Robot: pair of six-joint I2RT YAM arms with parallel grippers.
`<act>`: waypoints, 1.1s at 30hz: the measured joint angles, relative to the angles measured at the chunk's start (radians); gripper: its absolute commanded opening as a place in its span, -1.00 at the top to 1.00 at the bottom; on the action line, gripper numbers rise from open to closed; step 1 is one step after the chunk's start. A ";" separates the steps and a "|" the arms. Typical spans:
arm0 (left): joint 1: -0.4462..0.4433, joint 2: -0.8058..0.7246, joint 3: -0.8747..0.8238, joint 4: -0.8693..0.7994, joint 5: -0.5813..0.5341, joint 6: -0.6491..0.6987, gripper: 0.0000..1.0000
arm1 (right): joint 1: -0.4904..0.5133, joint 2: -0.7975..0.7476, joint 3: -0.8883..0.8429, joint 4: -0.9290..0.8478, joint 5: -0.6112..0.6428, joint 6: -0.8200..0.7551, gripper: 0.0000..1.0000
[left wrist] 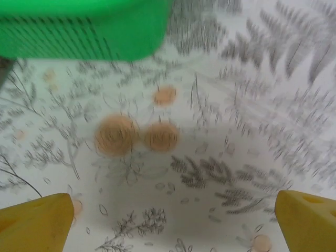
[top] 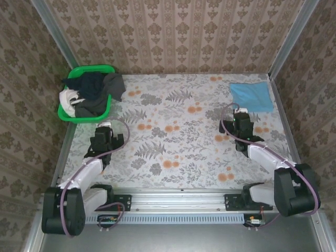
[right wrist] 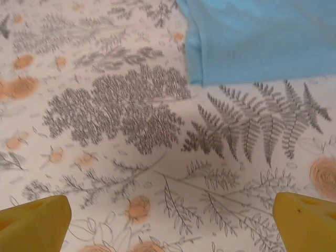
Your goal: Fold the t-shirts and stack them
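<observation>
A light blue t-shirt lies folded flat in the far right corner of the table. In the right wrist view its near edge rests smooth on the flowered cover. The right gripper hovers just in front of this edge. Its yellow fingers stand wide apart with nothing between them, and only bare table shows in the gap.

The green basket sits in the far left corner. It holds a heap of crumpled shirts: a black t-shirt on top, a white t-shirt at the left side, and a dark grey t-shirt draped over the right rim.

The left gripper is near the basket's front wall, apart from it. Its jaws are spread wide over the table, holding nothing.
</observation>
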 measured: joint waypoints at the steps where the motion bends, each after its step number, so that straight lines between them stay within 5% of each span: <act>1: 0.001 0.027 -0.001 0.039 0.015 0.013 -1.00 | 0.000 -0.003 -0.010 0.029 0.002 -0.006 -1.00; 9: 0.035 0.284 0.101 0.301 0.145 0.103 -1.00 | 0.002 0.107 -0.059 0.314 0.046 -0.067 -1.00; 19: 0.101 0.363 0.140 0.438 0.269 0.142 -1.00 | -0.082 0.279 -0.140 0.663 0.038 -0.130 -1.00; 23: 0.157 0.418 0.024 0.708 0.336 0.141 -1.00 | -0.093 0.304 -0.143 0.703 0.034 -0.129 -1.00; 33: 0.133 0.478 0.029 0.772 0.318 0.146 -1.00 | -0.091 0.304 -0.143 0.743 0.032 -0.129 -1.00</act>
